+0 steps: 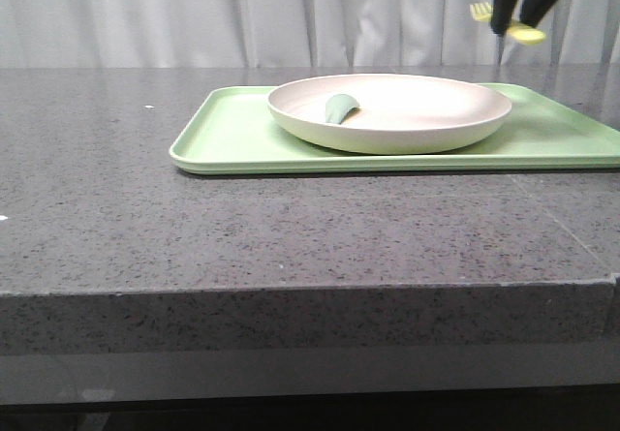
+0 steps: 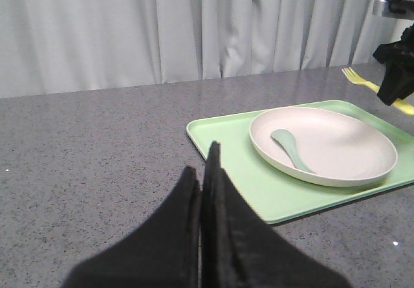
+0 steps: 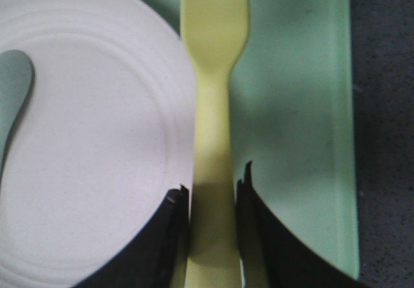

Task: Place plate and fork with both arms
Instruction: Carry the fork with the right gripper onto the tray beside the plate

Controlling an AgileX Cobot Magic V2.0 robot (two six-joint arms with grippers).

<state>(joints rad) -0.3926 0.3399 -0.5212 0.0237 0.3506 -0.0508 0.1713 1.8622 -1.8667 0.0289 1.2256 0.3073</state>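
Note:
The cream-white plate sits on the light-green tray and holds a grey-green spoon-like utensil. My right gripper is high above the tray's right part, shut on the pale-yellow fork. In the right wrist view the fork lies between the fingers, above the plate's right rim and the tray. My left gripper is shut and empty above the bare table, left of the tray; the plate and fork show beyond.
The grey speckled table runs to a front edge close to the camera. A white curtain hangs behind it. The tray's right end reaches the edge of the front view.

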